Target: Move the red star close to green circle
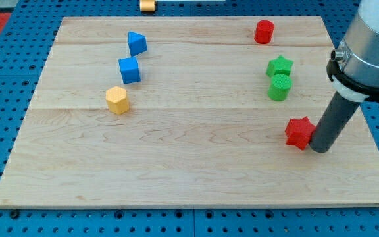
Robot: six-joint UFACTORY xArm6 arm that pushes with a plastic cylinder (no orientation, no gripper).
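The red star [299,132] lies on the wooden board at the view's lower right. The green circle [279,87] sits above it and a little to the left, about a block's width and a half away. A green star [279,66] touches the green circle's top side. My tip [320,149] stands on the board right against the red star's right side, slightly below its middle. The dark rod rises from it to the arm's grey body at the view's top right.
A red cylinder [264,31] stands near the board's top edge at right. A blue triangle-like block [137,43], a blue cube [129,69] and a yellow hexagon [117,100] sit at the left. A yellow object [148,5] lies off the board at top.
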